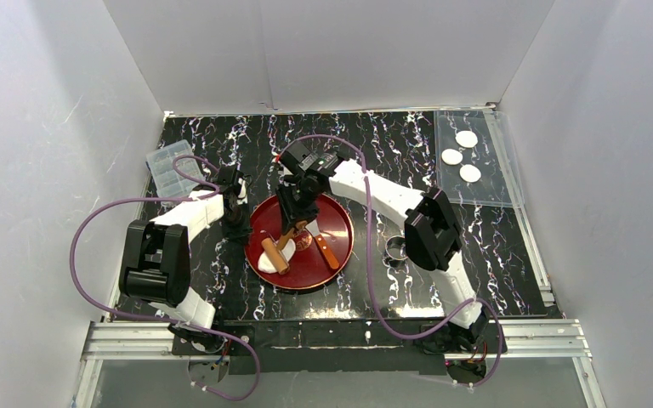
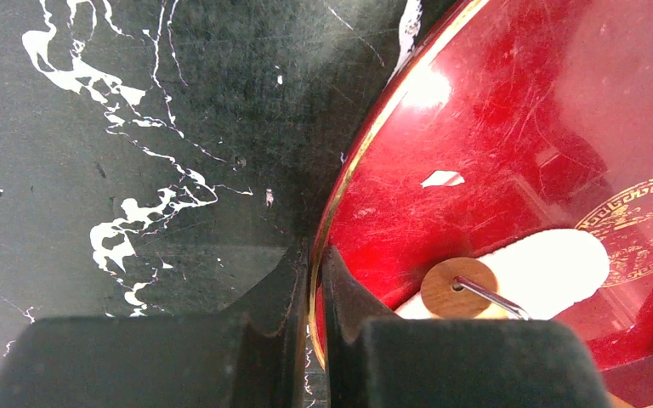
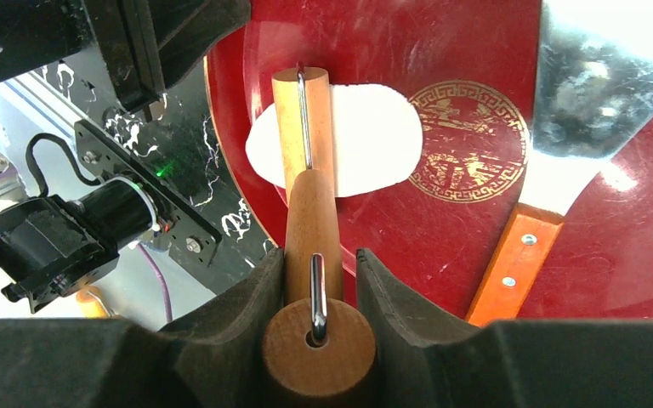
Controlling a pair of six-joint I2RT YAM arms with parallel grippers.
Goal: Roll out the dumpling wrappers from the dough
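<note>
The wooden roller (image 3: 287, 127) is held by its handle in the right gripper (image 3: 320, 259), whose fingers are closed against both sides of the handle. The roller's barrel is laid across the dough (image 3: 370, 140), which is seen as a flattened oblong white sheet. The dough is found on the red tray (image 3: 476, 34), on the tray's left part, with one end reaching the edge of the gold emblem (image 3: 468, 140) at the tray's middle. On the tray's right part a scraper (image 3: 599, 93) with a metal blade and an orange handle is laid, apart from the dough.

The tray's left rim is pinched by the left gripper (image 2: 315, 255); its fingers are closed on the gold-edged rim, one outside the tray and one inside.

A metal ring (image 1: 397, 249) is seen on the black marbled table (image 1: 476, 280), near the tray's right side. Three dumpling wrappers (image 1: 451, 156), round and white, are laid on a clear sheet (image 1: 493, 191) well apart from the tray, beyond it and to its right. They are set near one another without touching. A clear plastic box (image 1: 173, 167) is placed beyond the tray's left side.
</note>
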